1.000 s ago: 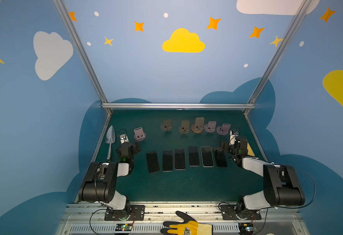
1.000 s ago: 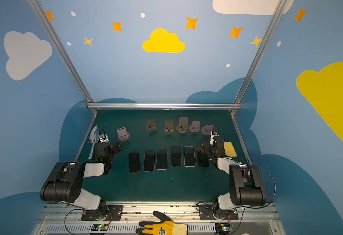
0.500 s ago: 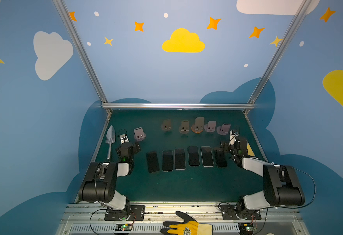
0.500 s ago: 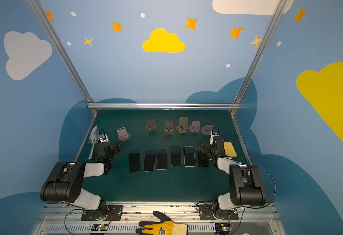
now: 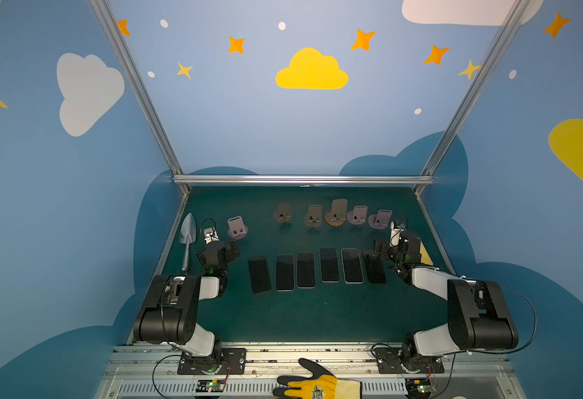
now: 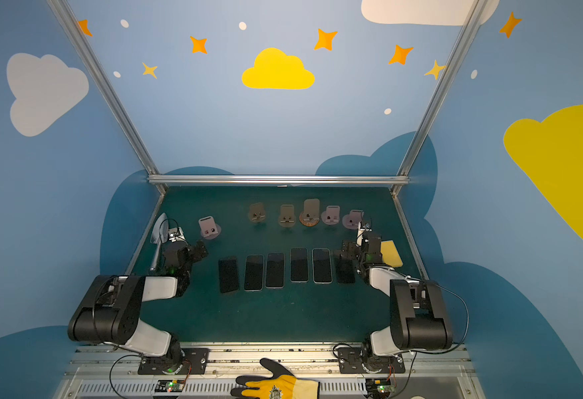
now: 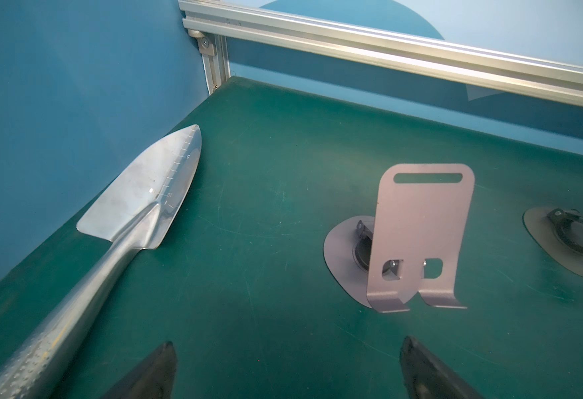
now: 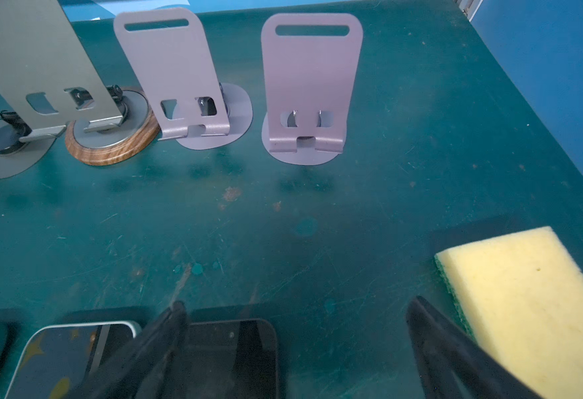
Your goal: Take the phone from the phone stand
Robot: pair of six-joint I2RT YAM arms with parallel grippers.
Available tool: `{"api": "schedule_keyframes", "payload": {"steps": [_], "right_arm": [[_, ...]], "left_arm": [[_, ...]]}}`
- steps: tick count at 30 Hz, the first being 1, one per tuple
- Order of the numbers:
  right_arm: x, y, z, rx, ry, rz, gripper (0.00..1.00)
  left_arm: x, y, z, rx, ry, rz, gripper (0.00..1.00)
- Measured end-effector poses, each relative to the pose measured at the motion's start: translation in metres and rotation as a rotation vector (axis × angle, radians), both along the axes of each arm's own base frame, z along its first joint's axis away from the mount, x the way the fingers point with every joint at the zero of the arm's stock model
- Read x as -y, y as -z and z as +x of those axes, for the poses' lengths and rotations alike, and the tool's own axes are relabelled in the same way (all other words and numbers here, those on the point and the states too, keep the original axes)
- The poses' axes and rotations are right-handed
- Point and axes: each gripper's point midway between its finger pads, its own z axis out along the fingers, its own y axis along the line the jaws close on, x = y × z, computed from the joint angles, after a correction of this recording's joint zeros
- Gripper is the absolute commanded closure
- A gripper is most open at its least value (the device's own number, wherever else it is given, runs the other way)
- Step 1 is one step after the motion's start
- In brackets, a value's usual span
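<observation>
There are six dark flat rectangular phones (image 5: 305, 270) and six bent sheet-metal phone stands (image 5: 358, 215). Three of the stands are lilac stands (image 5: 236, 226) and three are grey-beige stands (image 5: 314, 215), one of these on a wood-rimmed round base. There is one silver metal trowel (image 5: 188, 235), one yellow sponge (image 6: 391, 254) and one yellow-and-black work glove (image 5: 321, 385).

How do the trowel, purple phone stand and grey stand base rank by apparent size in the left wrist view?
1. Trowel, helped by nearness to the camera.
2. Purple phone stand.
3. Grey stand base, partly cut off by the frame.
</observation>
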Motion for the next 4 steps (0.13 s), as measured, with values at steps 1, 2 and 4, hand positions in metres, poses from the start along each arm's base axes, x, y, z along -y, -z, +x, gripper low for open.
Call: {"api": "schedule_keyframes", "payload": {"steps": [1,2,4], "right_arm": [[0.0002,0.0002,-0.0001,-0.001,0.000,0.001,0.02],[0.0008,0.0002,-0.0001,-0.001,0.000,0.002,0.01],[0.0009,0.0002,-0.0001,-0.001,0.000,0.003,0.02]], "left_arm": [[-0.0001,0.0000,0.0000,0.000,0.000,0.000,0.00],[0.0000,0.0001,0.0000,0.000,0.000,0.000,0.00],[0.0000,0.0002,-0.0001,-0.001,0.000,0.000,0.00]]}}
